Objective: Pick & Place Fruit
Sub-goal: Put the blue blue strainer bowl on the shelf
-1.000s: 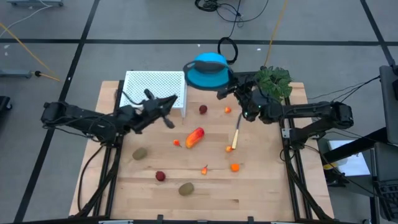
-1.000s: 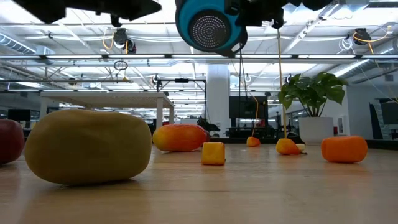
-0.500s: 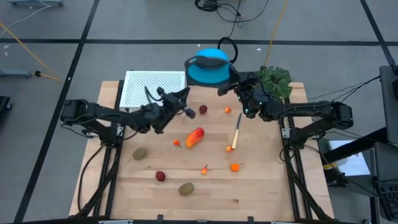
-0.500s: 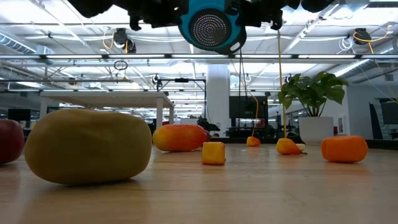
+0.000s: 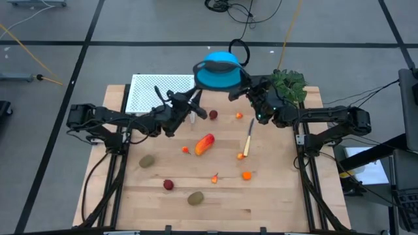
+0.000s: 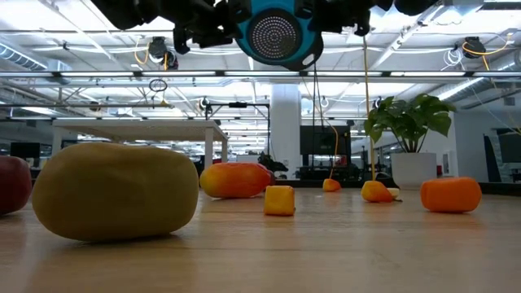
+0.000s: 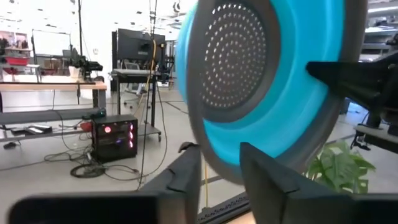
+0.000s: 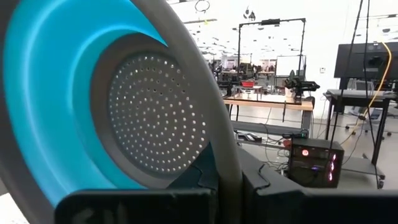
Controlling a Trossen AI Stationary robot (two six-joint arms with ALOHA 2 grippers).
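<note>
The right gripper (image 5: pixel 236 91) held the blue strainer (image 5: pixel 217 72) by its rim above the table's (image 5: pixel 281 196) far edge. The left gripper (image 5: pixel 194 104), partly open, reached toward it. The fruit (image 5: pixel 204 143) lay mid-table; the strainer should probably be gripped firmly before release.

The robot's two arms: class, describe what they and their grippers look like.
Both the left arm and the right arm are dark, slim and jointed. Each ends in a gripper with two dark, flat fingers, seen close in the wrist views. A small green light glows near the right gripper.
</note>
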